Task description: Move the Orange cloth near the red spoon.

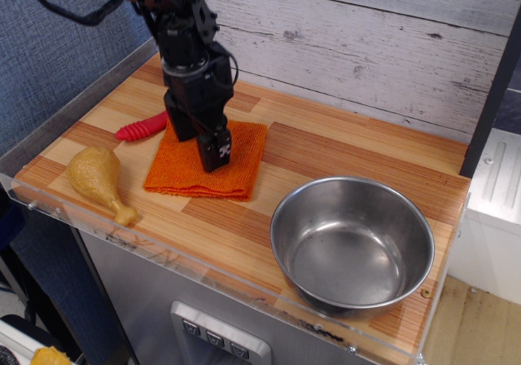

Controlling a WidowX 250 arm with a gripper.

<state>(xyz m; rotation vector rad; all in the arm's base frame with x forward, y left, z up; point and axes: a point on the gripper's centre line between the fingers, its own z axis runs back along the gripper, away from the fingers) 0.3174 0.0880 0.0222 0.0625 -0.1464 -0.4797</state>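
**Cloth beside the spoon, hand pressed onto it**

The wooden surface [342, 149] carries four things. Largest is the steel bowl [352, 244], at the right front, well apart from the rest and out of the path. Next is the Orange cloth [183, 173], a folded square lying flat left of centre; its upper left corner comes just beside the red handle, and whether the two touch cannot be told because the arm covers that spot. The hand [213, 155] stands directly over the cloth, its tip down on the cloth's upper middle; the fingers are fully open and do not pinch the fabric. The toy drumstick [98, 180] lies at the left front, near the cloth's left edge but apart from it. Smallest is the red spoon [142, 126], long axis running from lower left to upper right, its head hidden behind the arm.

By judgement the cloth already lies near the spoon; what remains is to lift straight up, and nothing blocks that.
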